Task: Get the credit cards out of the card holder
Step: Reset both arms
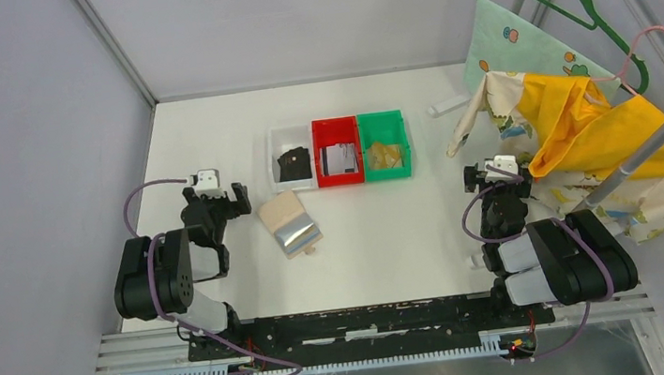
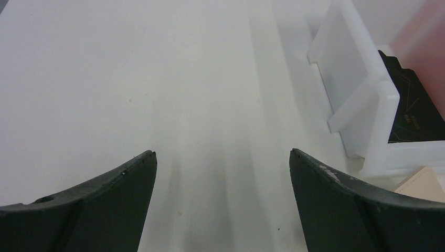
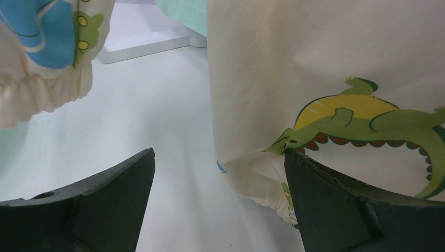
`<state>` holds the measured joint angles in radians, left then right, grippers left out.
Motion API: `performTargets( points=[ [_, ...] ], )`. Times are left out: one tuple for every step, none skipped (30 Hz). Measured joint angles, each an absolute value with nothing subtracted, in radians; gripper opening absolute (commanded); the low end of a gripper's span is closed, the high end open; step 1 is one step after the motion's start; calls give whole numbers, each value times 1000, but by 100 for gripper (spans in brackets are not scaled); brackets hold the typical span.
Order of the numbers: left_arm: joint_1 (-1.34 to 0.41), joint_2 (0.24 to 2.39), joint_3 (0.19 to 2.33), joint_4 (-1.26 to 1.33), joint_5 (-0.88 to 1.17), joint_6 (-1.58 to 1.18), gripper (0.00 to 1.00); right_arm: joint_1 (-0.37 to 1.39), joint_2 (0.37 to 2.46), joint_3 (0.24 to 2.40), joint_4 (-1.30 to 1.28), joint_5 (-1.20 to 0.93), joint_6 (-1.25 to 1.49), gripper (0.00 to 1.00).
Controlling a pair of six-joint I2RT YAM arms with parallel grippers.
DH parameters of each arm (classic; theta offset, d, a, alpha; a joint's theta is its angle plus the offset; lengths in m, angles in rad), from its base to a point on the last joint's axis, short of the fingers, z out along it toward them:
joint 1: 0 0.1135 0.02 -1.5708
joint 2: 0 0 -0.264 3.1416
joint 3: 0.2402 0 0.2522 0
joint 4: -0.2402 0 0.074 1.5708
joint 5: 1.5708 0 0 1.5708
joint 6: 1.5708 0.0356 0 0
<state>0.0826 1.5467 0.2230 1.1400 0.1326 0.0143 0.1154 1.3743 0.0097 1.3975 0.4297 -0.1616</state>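
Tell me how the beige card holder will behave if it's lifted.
The card holder lies flat on the table, so it probably won't roll. Its shiny clear sleeves look slippery and may flop or unfold when lifted. It looks thin, so it is likely light.

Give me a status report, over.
Left gripper open, empty; right gripper open, empty. Small beige leather-like card holder lies untouched beside left gripper. Cream dinosaur-print cloth crowds right gripper.
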Motion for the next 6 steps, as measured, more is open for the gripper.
performTargets(
  points=[
    [83, 1547, 223, 1140, 132, 15, 100, 115, 1374, 10, 1397, 427, -162, 98],
    [83, 1547, 223, 1140, 133, 14, 100, 115, 1374, 10, 1398, 427, -162, 98],
    [83, 1547, 223, 1140, 132, 15, 100, 115, 1374, 10, 1398, 426, -162, 98],
    [83, 1547, 223, 1140, 133, 15, 100, 115, 1374, 10, 1398, 426, -162, 98],
    [83, 1547, 223, 1140, 132, 14, 100, 115, 1374, 10, 1398, 426, -162, 98],
    [83, 1547, 223, 1140, 133, 15, 100, 115, 1374, 10, 1398, 426, -162, 98]
  ],
)
